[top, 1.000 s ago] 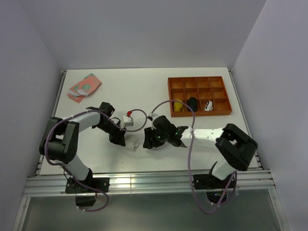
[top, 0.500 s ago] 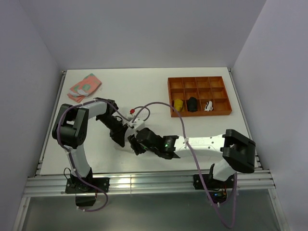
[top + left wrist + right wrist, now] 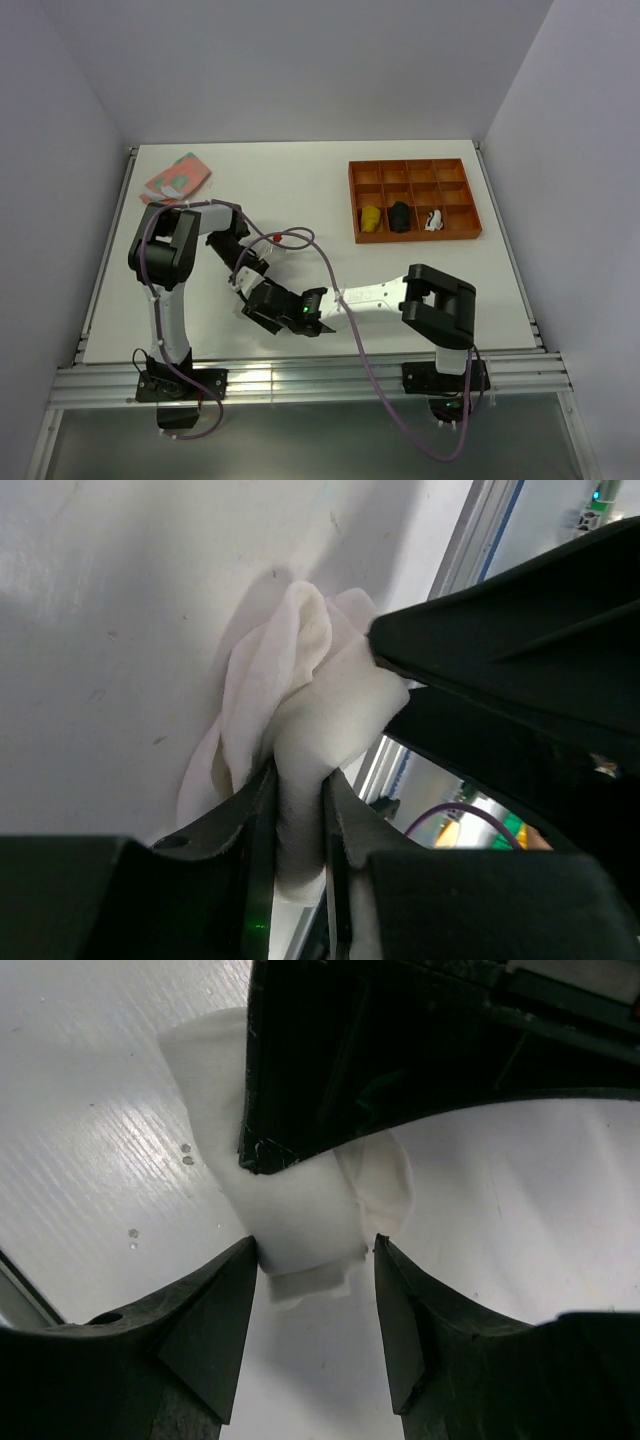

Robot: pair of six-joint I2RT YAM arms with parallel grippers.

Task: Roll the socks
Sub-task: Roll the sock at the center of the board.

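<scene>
near the front edge of the table point(image 3: 300, 190) your left gripper point(image 3: 298, 785) pinches the white sock point(image 3: 300, 700) narrowly, while your right gripper point(image 3: 315, 1250) is part open at the same bundle, not gripping it yet. farther back right, the orange tray point(image 3: 405, 163) holds three small bundles point(image 3: 400, 215)
</scene>
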